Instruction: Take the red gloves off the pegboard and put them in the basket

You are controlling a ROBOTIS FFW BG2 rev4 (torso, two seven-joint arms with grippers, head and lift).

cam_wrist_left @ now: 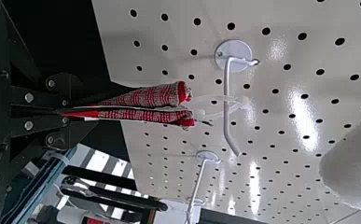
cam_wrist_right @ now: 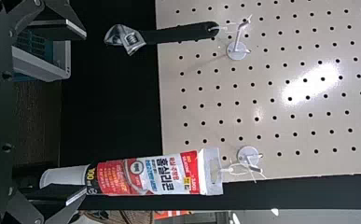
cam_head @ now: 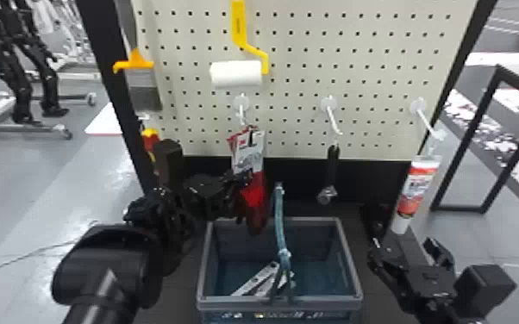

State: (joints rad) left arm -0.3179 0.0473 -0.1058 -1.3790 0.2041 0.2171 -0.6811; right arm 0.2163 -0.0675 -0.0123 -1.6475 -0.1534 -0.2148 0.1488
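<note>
Item, left gripper: fingers together, clamped on the gloves about midway down. Step in hand, as judged: unhooking. Best handling: a firm, even pinch; a small lift to slacken the tie loop, which appears to be around the hook; then a straight draw outward along the hook's arm until the loop clears the bent tip. A sideways or downward pull would likely snag it.

Item, hook: white, on the pegboard, just above the gloves.

Item, red gloves: one bundle with a pale card, in front of the board's lower part. Long axis near upright; cuffs and card up toward the hook, finger ends down toward the basket, lower end leaning slightly right.

Item, basket: grey rim, below the gloves. Its blue handle stands up at mid-opening; the drop is best made left of it, finger ends first.

Item, right gripper: fingers apart and empty, parked near the tube at right.
</note>
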